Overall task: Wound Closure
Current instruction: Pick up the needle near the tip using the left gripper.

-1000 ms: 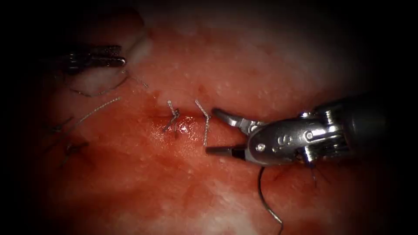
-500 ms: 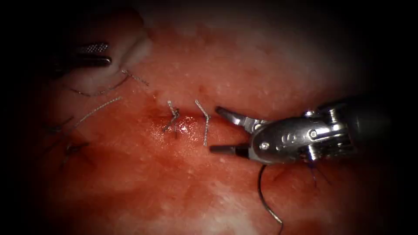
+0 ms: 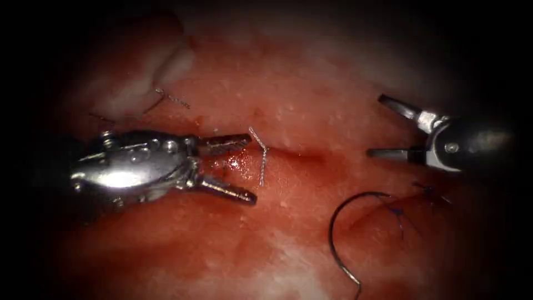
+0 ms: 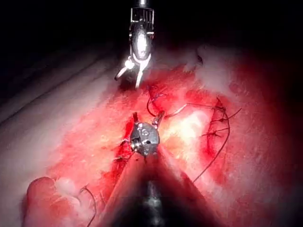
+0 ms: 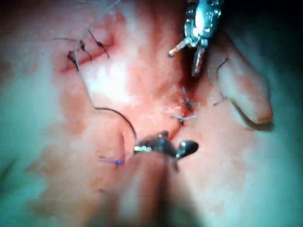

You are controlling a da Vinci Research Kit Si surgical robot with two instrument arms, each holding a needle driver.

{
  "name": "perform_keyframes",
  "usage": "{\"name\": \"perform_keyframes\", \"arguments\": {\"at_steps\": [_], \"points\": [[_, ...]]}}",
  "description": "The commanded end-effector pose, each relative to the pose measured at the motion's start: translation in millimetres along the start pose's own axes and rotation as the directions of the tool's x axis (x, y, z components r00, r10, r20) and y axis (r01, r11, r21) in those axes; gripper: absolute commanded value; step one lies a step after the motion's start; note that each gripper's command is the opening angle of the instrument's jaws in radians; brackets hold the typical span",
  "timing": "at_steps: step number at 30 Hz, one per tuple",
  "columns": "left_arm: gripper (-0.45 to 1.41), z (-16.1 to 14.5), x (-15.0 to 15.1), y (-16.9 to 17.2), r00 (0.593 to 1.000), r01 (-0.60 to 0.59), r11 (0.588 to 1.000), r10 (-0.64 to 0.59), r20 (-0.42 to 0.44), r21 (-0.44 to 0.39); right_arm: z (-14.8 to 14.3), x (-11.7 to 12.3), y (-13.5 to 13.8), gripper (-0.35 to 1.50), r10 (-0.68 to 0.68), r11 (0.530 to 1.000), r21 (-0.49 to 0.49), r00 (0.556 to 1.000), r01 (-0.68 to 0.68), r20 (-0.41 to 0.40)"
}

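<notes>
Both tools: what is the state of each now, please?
Left tool: jaws open, holding nothing.
Right tool: jaws open, holding nothing.
Needle: lies free on the tissue.

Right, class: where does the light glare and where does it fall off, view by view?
Endoscope view: the left tool glares, jaws open, empty; dim edges shade the right tool, open, empty; the needle lies unheld on the tissue, right of the cut. Left wrist view: tissue strongly lit.
</notes>
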Motion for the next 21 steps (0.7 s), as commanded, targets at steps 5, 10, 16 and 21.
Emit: {"name": "perform_keyframes", "arguments": {"at_steps": [5,10,16,21], "points": [[0.69,5.3,-0.3,1.2,0.968,-0.215,0.968,0.229,0.099,-0.130,0.7,-0.1,-0.9,1.21,0.003,1.000,0.006,1.000,-0.003,-0.002],[0.69,8.4,-1.0,0.7,0.908,-0.339,0.901,0.389,0.155,-0.272,1.3,-0.4,-1.4,1.21,-0.001,1.000,0.002,1.000,0.001,-0.004],[0.69,8.7,-2.5,-1.5,0.847,-0.385,0.838,0.487,0.213,-0.387,2.1,-0.3,-2.3,1.21,-0.005,1.000,0.014,1.000,0.006,-0.007],[0.67,8.7,-4.1,-2.8,0.815,-0.374,0.804,0.523,0.250,-0.462,2.4,-0.2,-2.6,1.21,-0.006,1.000,0.018,1.000,0.006,-0.012]]}}
